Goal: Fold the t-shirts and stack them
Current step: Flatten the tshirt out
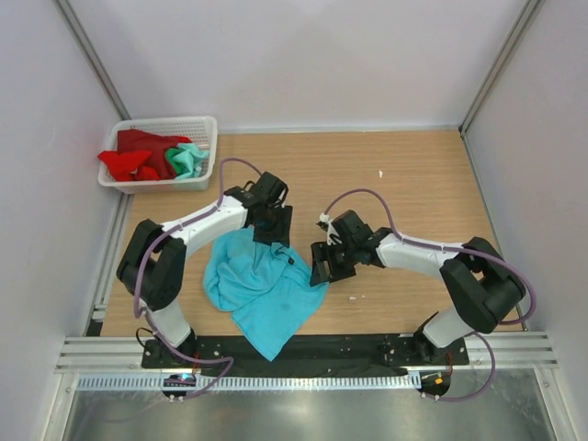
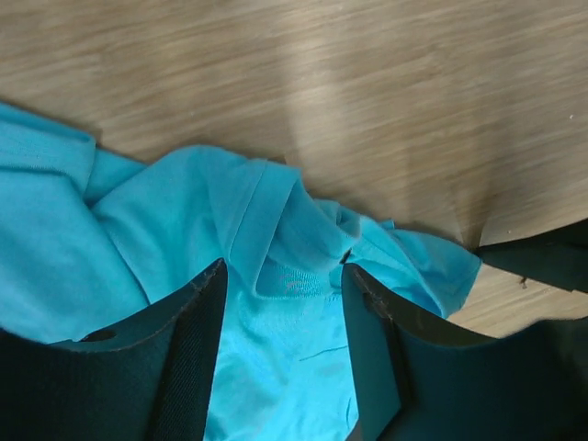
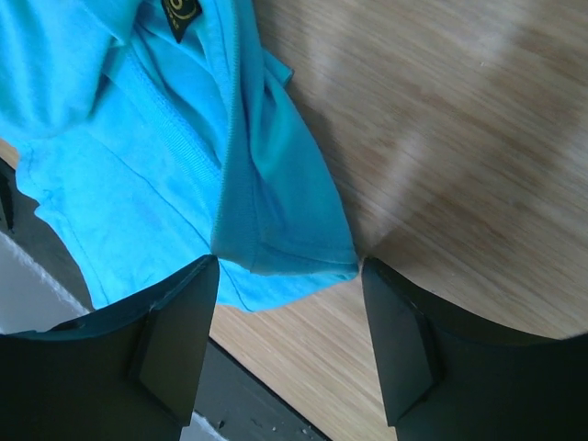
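Turquoise t-shirt ran off the left wrist view's left edge, near part hidden behind the left gripper, black label clipped, unreadable, red t-shirt and mint t-shirt bunched together, shapes lost, white speck too tiny to name

Robot lab cell, white walls, aluminium rail

Open wooden tabletop right and rear; white plastic mesh basket occupies rear-left corner; crumpled turquoise cloth t-shirt covers centre-front.
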